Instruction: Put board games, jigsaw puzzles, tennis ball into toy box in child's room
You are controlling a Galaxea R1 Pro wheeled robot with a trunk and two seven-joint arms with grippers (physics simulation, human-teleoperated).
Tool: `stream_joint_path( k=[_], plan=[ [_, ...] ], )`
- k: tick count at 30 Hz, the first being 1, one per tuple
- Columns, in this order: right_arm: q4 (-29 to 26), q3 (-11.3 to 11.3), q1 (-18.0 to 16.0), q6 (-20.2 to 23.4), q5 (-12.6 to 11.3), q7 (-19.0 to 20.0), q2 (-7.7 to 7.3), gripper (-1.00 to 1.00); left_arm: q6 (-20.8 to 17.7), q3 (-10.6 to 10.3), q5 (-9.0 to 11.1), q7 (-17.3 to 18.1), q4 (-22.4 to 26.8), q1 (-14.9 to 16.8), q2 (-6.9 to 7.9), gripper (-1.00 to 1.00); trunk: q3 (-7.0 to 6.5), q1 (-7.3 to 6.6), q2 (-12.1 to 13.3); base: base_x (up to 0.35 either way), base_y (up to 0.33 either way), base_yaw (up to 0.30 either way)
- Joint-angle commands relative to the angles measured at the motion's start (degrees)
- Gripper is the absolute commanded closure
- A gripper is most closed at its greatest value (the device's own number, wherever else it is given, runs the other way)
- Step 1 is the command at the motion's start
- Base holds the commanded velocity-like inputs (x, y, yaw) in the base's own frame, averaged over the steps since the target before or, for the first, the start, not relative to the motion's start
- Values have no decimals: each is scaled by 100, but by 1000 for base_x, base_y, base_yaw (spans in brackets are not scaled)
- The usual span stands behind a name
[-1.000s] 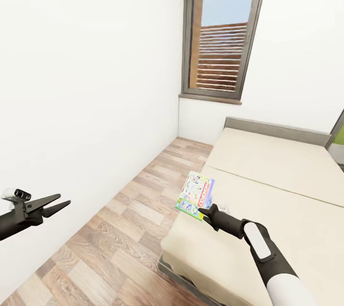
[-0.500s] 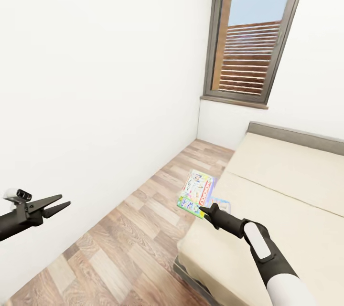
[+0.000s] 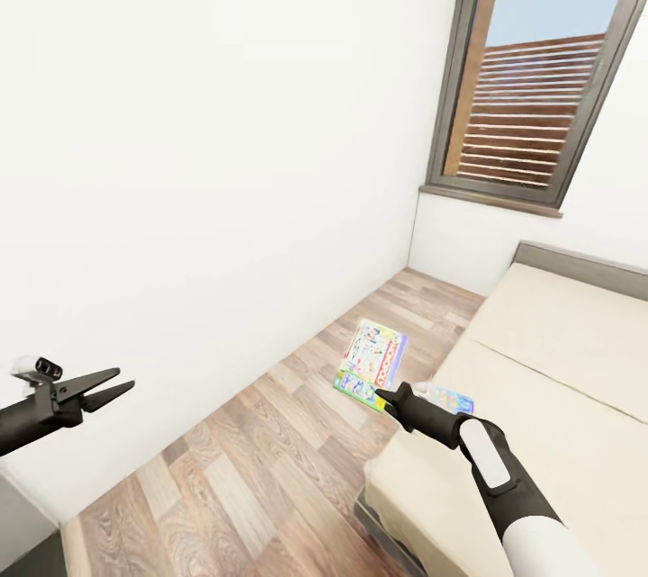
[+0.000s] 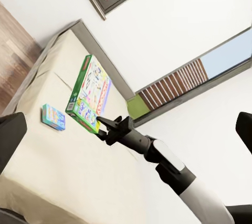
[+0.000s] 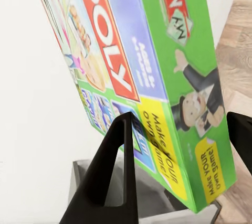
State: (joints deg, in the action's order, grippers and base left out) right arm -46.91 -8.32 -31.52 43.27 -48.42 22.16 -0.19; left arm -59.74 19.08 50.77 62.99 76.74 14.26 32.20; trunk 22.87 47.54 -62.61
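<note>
My right gripper [image 3: 387, 398] is shut on the lower edge of the white-red-green Monopoly board game [image 3: 371, 363], holding it upright in the air over the floor beside the bed [image 3: 549, 397]. In the right wrist view its two fingers [image 5: 118, 171] clamp the green-edged box [image 5: 157, 61]. A smaller blue board game [image 3: 447, 398] lies flat on the mattress near the bed's corner, also seen as the blue box [image 4: 53, 117] in the left wrist view, below the held Monopoly box [image 4: 89, 93]. My left gripper [image 3: 106, 387] hangs open and empty at the far left.
A white wall [image 3: 225, 154] runs close along my left. Wood-plank floor [image 3: 243, 451] lies between it and the bed. A tall grey-framed window [image 3: 540, 100] is at the back right. A grey corner [image 3: 22, 518] shows at the lower left.
The whole view has swung left, so window and bed sit further right. The Monopoly box stays in my right gripper. The blue box has come out from behind it.
</note>
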Motion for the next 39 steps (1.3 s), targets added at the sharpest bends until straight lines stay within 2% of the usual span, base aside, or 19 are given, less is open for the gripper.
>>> stream_joint_path(
  k=[1, 25, 30, 33, 34, 39],
  plan=[
    [-4, -17, -3, 40, -18, 27, 1, 100, -26, -14, -5, 14, -2, 7, 0, -100, -12, -22, 37, 0, 0, 291],
    [-11, -12, -3, 41, -19, 49, 1, 100, -26, -106, 2, 11, 50, 3, -19, -100, -532, -550, 1000, 0, 0, 270],
    [-167, -8, -3, 46, -26, 59, 0, 100, -26, -128, 71, 81, 453, -16, 19, -100, -654, -659, 1200, 0, 0, 234],
    [-431, -11, 34, 49, -23, 60, 1, 100, -26, -122, 73, 87, 495, -19, 35, -100, -728, -725, 1321, 0, 0, 230],
    [-496, -15, 59, 48, -21, 60, -3, 100, -26, -120, 73, 89, 501, -19, 82, -100, -753, -747, 1361, 0, 0, 229],
    [-555, -14, 82, 42, -19, 59, 1, 100, -26, -124, 73, 90, 507, -19, 179, -100, -875, -857, 1561, 0, 0, 228]
  ],
)
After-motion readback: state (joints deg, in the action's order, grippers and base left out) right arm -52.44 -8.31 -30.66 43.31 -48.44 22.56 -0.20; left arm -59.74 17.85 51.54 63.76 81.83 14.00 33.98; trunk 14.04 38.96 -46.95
